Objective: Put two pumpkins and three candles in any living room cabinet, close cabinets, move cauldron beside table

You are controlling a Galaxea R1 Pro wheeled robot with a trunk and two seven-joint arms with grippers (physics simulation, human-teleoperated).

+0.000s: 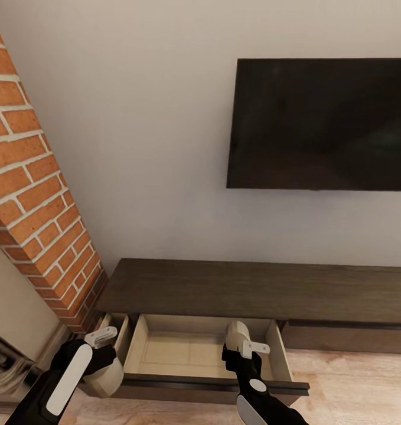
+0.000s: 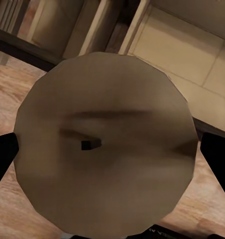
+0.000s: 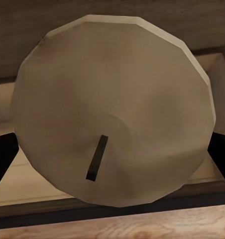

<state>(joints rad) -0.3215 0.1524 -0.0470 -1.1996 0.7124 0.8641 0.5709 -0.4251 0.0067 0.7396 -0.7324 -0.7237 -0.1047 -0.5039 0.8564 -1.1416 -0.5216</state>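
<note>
The cabinet (image 1: 224,289) is a long, low dark brown console against the wall. Its wide drawer (image 1: 182,354) is pulled out, pale beige inside, with nothing lying on the part that shows. My right gripper (image 1: 240,348) hangs over the drawer's right part, shut on a candle (image 1: 236,334). This candle's pale top and dark wick (image 3: 112,114) sit between the black fingers (image 3: 3,154). My left gripper (image 1: 103,361) is by the drawer's front left corner, shut on another candle (image 1: 110,378), whose top (image 2: 107,144) faces the camera. The pumpkins, cauldron and table are out of view.
A brick chimney column (image 1: 35,195) rises at the left, close to my left arm. A black TV (image 1: 321,124) hangs on the wall above the cabinet. A narrower drawer (image 1: 116,330) stands open left of the wide one. Light wooden floor (image 1: 354,383) lies in front.
</note>
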